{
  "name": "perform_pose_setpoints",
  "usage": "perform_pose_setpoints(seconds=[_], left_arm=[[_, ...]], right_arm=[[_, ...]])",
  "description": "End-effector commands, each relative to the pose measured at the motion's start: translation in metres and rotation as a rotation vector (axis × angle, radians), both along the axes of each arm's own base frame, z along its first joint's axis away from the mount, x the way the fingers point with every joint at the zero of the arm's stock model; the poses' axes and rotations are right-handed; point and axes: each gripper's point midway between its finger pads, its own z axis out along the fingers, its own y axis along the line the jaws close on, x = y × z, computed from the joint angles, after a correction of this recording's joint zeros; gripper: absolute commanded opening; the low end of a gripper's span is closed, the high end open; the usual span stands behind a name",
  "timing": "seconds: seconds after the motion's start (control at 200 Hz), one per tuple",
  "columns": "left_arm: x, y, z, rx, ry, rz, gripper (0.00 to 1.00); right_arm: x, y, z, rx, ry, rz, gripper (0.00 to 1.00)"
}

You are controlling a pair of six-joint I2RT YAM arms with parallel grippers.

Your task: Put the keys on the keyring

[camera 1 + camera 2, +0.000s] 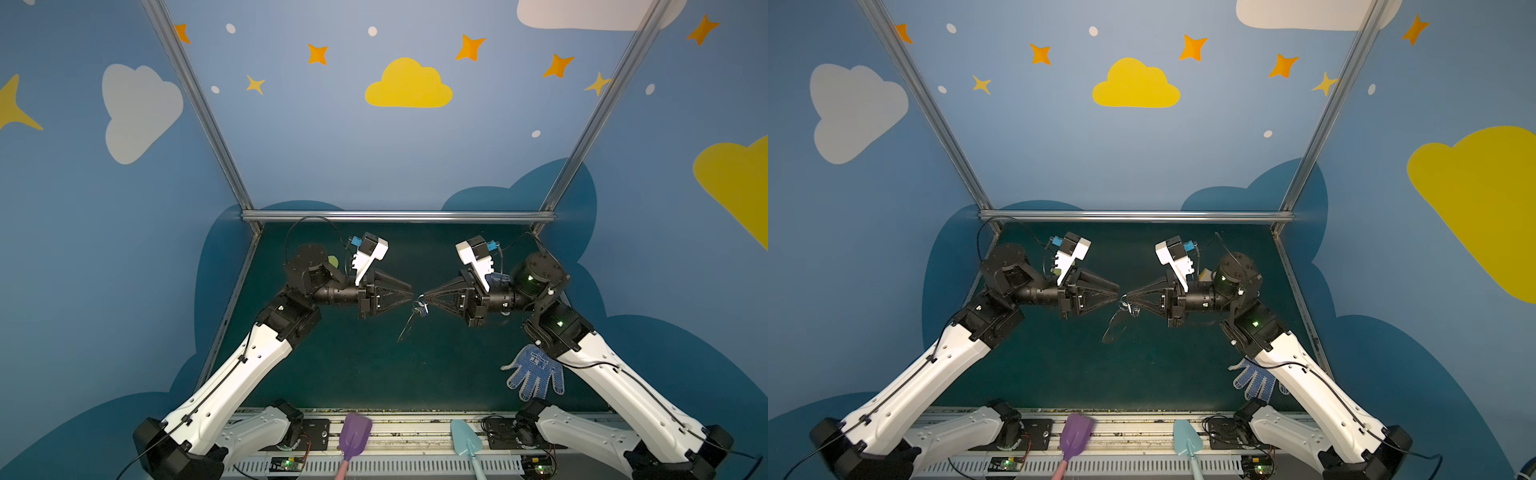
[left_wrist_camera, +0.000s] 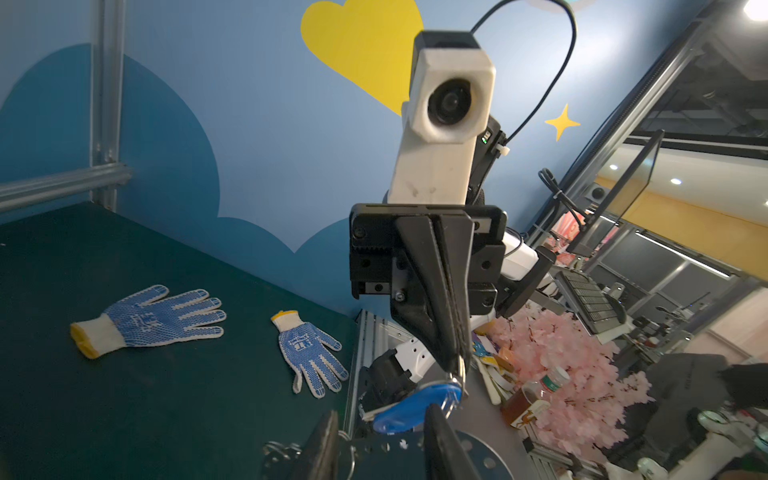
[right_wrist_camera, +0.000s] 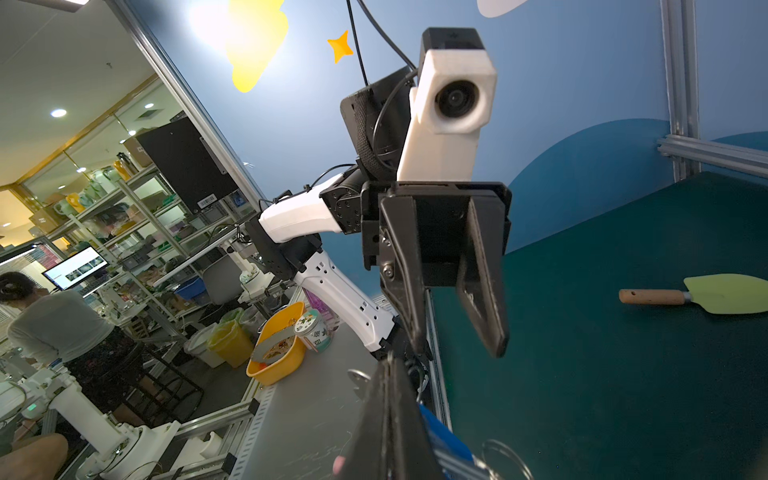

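Keys point(image 1: 422, 310) under right hand point(image 1: 425, 300); left hand point(image 1: 411, 293) alongside

A robotics lab is shown: two arms point(image 1: 232, 386) are mounted at a green bench point(image 1: 353, 374), which is boxed in by aluminium rails point(image 1: 399, 216) and painted panels point(image 1: 374, 166). Beyond the cell, metal shelves point(image 3: 137, 216), a monitor point(image 3: 75, 266), a keyboard point(image 2: 590, 299) and another white arm point(image 3: 89, 419) are seen, and a person point(image 3: 54, 328) is placed at the screen.
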Motion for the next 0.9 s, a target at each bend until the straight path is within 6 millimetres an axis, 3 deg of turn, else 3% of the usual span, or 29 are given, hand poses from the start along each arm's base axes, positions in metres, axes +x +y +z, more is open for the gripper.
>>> perform_pose_setpoints(seconds=[0.0,0.295,0.546,0.826,0.896], left_arm=[[-0.019,0.002,0.01,-0.009,0.001,-0.121,0.35],[-0.027,0.008,0.018,0.011,0.01,-0.174,0.39],[-0.027,0.002,0.013,0.034,0.029,-0.184,0.41],[-0.031,-0.007,0.011,0.052,0.041,-0.233,0.35],[-0.031,-0.009,0.011,0.056,0.049,-0.247,0.29]], right_arm=[[-0.006,-0.004,0.021,0.045,-0.03,0.041,0.0],[-0.004,-0.002,0.022,0.03,0.033,0.125,0.0],[-0.004,0.0,0.025,0.036,0.042,0.148,0.0],[-0.002,0.002,0.023,0.032,0.054,0.155,0.0],[-0.002,0.003,0.023,0.032,0.055,0.153,0.0]])
